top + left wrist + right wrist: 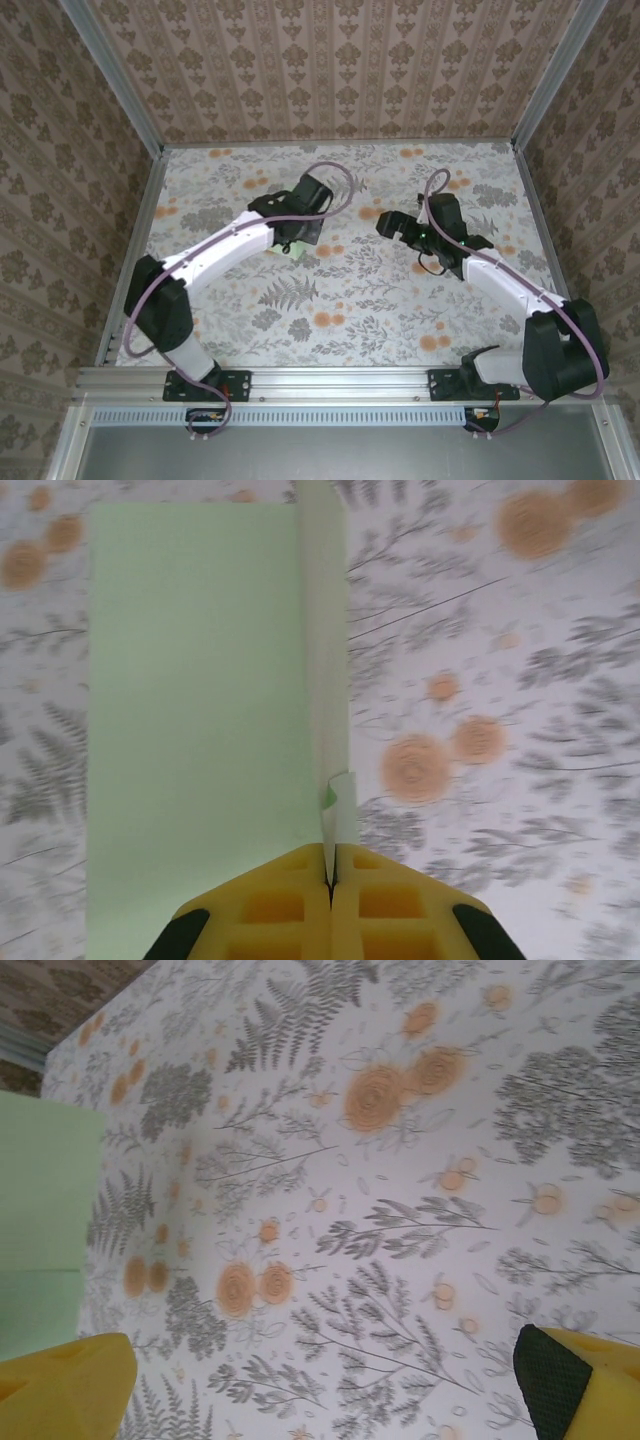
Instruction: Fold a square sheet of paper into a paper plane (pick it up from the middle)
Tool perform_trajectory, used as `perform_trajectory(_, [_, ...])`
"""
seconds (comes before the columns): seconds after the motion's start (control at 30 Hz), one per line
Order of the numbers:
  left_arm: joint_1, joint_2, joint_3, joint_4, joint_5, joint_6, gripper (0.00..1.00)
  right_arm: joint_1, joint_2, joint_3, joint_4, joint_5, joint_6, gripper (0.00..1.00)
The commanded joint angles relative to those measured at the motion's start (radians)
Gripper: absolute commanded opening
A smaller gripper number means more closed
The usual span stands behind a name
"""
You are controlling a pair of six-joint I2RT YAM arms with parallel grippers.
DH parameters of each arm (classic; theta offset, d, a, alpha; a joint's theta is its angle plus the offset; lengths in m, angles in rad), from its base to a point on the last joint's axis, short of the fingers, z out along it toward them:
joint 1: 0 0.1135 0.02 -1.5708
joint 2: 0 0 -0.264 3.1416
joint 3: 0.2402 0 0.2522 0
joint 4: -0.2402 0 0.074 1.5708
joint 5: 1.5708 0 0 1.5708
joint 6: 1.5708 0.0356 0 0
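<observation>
The square sheet of paper (190, 730) is pale green and is held above the flowered table, with a strip along its right side standing upright (325, 630). My left gripper (330, 875) is shut on the near end of that raised strip, its yellow fingers pressed together. From above, the left gripper (296, 238) covers most of the paper (279, 252). My right gripper (325, 1400) is open over bare tablecloth, fingers (60, 1390) far apart, the paper (40, 1210) off to its left. In the top view, the right gripper (392, 226) hangs right of the left one. The paper plane is not finished yet.
The flowered tablecloth (350, 300) is walled in by patterned panels at the back and both sides, with metal rails (340, 380) along the near edge. Both arms reach in towards the table's middle, a gap between them.
</observation>
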State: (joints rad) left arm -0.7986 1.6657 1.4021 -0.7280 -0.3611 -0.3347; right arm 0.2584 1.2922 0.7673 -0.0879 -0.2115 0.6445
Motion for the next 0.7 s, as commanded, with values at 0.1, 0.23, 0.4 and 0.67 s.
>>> perform_trajectory(0.1, [-0.049, 0.227, 0.131, -0.201, -0.285, -0.014, 0.03, -0.041, -0.097, -0.048, -0.061, 0.13, 0.044, 1.0])
perform_trajectory(0.23, [-0.073, 0.357, 0.192, -0.217, -0.258, -0.056, 0.04, -0.061, -0.126, -0.086, -0.086, 0.161, 0.058, 1.0])
perform_trajectory(0.4, [-0.097, 0.444, 0.236, -0.194, -0.155, -0.095, 0.08, -0.083, -0.124, -0.086, -0.101, 0.165, 0.05, 1.0])
perform_trajectory(0.67, [-0.086, 0.469, 0.256, -0.159, -0.006, -0.131, 0.18, -0.105, -0.123, -0.091, -0.117, 0.162, 0.041, 1.0])
